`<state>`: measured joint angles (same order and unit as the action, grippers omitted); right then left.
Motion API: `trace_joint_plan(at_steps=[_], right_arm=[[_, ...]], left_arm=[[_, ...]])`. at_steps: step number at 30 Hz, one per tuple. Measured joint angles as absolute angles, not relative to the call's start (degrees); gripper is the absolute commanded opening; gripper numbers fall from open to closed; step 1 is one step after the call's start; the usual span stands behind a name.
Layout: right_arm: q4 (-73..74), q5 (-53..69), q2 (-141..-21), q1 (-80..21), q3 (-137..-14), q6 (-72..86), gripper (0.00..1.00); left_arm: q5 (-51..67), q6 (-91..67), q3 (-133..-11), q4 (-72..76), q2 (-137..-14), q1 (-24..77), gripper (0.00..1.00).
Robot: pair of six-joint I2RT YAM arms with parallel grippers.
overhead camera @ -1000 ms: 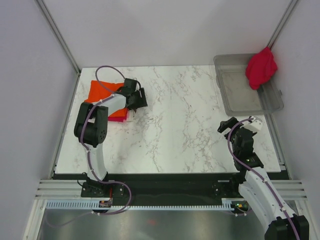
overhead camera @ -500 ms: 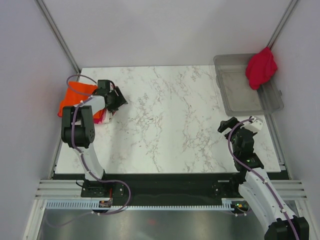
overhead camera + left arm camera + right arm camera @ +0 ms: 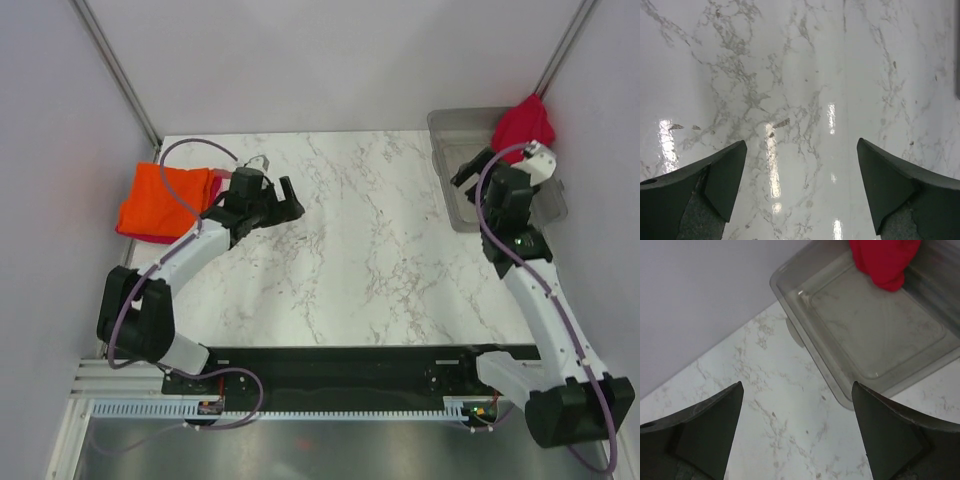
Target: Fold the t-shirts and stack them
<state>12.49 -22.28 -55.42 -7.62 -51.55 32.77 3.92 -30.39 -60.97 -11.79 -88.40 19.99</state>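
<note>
Both arms have shifted: the left one has drawn back off the orange shirt (image 3: 160,198) toward mid-surface, and the right one has swung from the near edge up to the bin (image 3: 441,128). Seen from above, the orange shirt lies flat at the far left edge of the surface (image 3: 380,260) with darker red edges showing under it. The left jaws stand apart near its right side, pointing away and not touching it. The red shirt (image 3: 522,125) hangs bunched over the bin's far right corner, and the right jaws, also apart, hover by the bin's left wall. The left wrist view shows only marble between its wide-spread jaws. The right wrist view shows the bin (image 3: 875,330) from close by, its clear floor bare. The red shirt (image 3: 885,260) sits at the top right there, beyond the jaws and well clear of them.
</note>
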Motion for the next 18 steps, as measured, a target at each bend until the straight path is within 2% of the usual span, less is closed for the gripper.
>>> trace_joint_plan(at_steps=[5, 12, 18], right_arm=[[14.3, -24.4, -70.1, -0.9, -67.7, 34.0, 0.98], [16.8, -25.4, -88.9, 7.5, -77.5, 38.9, 0.98], [17.0, -29.1, -106.3, 10.9, -86.3, 41.3, 0.98]], left_arm=[[0.7, -31.2, -52.2, -10.7, -76.2, 23.3, 1.0], [-6.5, -32.0, -36.3, -7.6, -60.7, 22.6, 1.0], [-8.8, -31.6, -25.6, 1.4, -50.5, 22.6, 1.0]])
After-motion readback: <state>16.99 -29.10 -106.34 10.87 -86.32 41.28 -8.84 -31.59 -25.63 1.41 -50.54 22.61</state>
